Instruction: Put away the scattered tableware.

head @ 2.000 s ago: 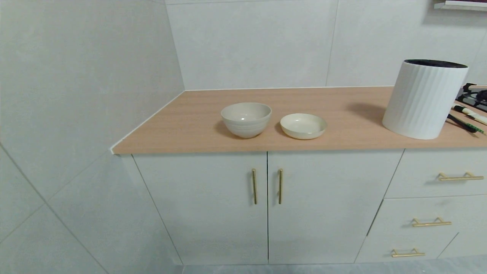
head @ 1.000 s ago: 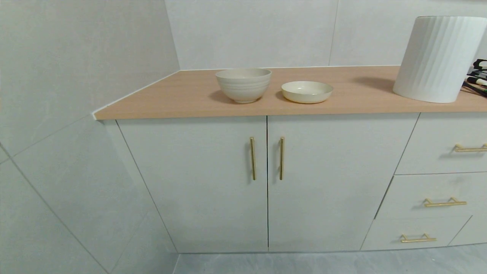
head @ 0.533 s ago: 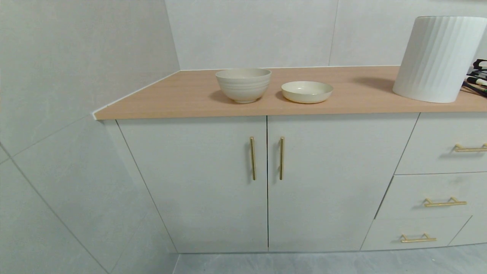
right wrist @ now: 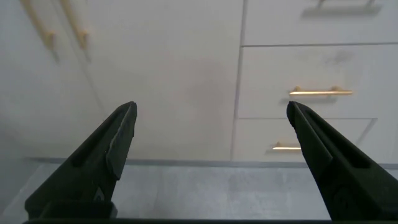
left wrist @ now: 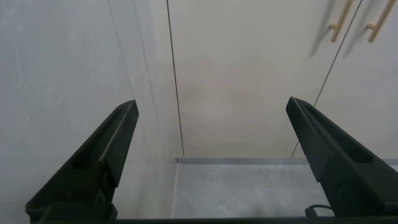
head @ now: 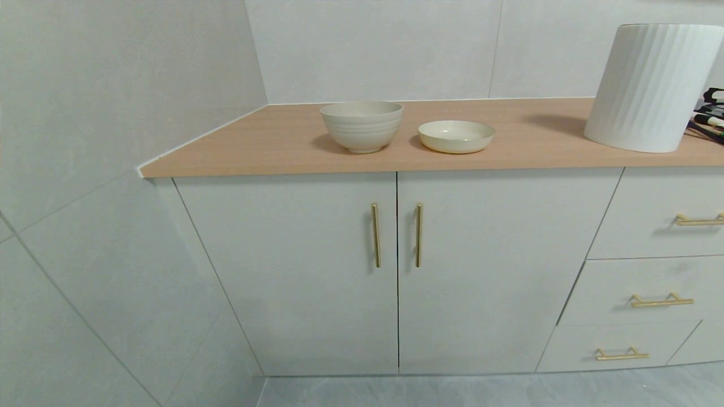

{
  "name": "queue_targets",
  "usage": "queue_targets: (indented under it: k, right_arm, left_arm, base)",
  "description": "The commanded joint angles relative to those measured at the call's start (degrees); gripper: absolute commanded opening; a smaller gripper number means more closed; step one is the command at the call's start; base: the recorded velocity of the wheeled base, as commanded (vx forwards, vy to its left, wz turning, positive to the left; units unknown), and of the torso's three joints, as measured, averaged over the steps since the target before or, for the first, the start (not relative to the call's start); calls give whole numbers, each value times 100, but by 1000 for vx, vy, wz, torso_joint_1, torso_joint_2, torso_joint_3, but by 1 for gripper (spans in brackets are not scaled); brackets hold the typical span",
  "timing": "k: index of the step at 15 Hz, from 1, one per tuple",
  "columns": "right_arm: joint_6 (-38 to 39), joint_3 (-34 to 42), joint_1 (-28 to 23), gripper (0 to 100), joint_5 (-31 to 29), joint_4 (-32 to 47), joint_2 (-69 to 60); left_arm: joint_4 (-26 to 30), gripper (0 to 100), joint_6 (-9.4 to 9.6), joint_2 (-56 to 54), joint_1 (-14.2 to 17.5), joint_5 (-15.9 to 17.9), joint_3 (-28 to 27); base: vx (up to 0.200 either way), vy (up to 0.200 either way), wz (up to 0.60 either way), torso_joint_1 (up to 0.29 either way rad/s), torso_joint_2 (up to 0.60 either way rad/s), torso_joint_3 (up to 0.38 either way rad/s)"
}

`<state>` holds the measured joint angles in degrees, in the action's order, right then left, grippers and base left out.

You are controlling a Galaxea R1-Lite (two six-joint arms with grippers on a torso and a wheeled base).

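Bowl [head: 362,125] and dish [head: 456,135] are sitting above the cupboard doors [head: 339,282], your left gripper [left wrist: 210,104] and right gripper [right wrist: 210,107] gaping empty; you're probably opening a door next.

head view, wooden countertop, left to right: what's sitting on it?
Deep beige ribbed bowl → shallow cream dish → tall white ribbed cylindrical container → black and white utensils at the right edge.

Deep ribbed bowl [head: 362,125] and shallow cream dish [head: 456,136], upright, side by side on countertop [head: 271,148]
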<state>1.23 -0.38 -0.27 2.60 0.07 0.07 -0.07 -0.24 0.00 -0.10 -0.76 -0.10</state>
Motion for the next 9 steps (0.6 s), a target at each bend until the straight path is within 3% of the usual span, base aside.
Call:
queue_targets:
  k: [1, 2, 4, 6, 9]
  right_arm:
    - [158, -410, 27, 100, 259, -139, 81]
    - [721, -982, 141, 100, 857, -130, 432]
    - [703, -1237, 299, 100, 1542, -130, 1206]
    - [457, -1421, 519, 100, 1674, -139, 1944]
    - [351, -2010, 1248, 100, 1946, -157, 3280]
  left_arm:
    - [-1, 100, -2, 0, 1, -4, 1]
    - [-1, 100, -2, 0, 1, -4, 1]
    - [-1, 100, -2, 0, 1, -4, 1]
    - [-1, 100, -2, 0, 1, -4, 1]
    - [-1, 100, -2, 0, 1, -12, 1]
  base:
    - [0, 0, 0, 0, 0, 0]
    - [0, 0, 0, 0, 0, 0]
    - [0, 0, 0, 0, 0, 0]
    - [0, 0, 0, 0, 0, 0]
    - [0, 0, 0, 0, 0, 0]
